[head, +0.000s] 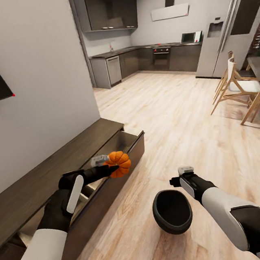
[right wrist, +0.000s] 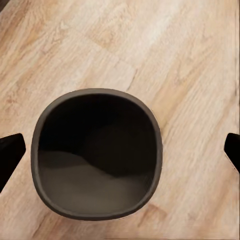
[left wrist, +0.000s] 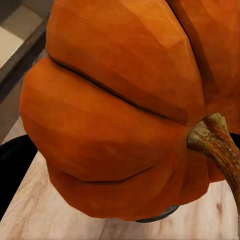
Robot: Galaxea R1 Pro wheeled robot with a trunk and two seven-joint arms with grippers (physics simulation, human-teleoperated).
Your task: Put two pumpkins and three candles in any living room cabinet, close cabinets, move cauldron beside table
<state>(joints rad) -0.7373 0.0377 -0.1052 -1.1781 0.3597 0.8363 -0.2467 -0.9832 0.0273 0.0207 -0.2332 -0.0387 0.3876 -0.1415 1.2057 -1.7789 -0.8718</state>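
The pumpkin [head: 119, 163] is gripped by the left claw [head: 105, 161] over the floor, just in front of the open drawer [head: 123, 141]. It should be lowered well inside before release. The right claw [head: 186, 172] is spread above the cauldron [head: 172, 212] on the floor.

- Light wood-plank floor [head: 177, 115] carries the black cauldron [head: 172, 211], standing upright.
- The dark cabinet [head: 50, 177] stands along the floor's left edge, against the wall.

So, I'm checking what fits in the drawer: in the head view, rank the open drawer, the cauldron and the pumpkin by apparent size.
1. Open drawer of the cabinet, clearly largest.
2. Cauldron, though it sits farther from the camera than the pumpkin.
3. Pumpkin, smallest, held in the left gripper.
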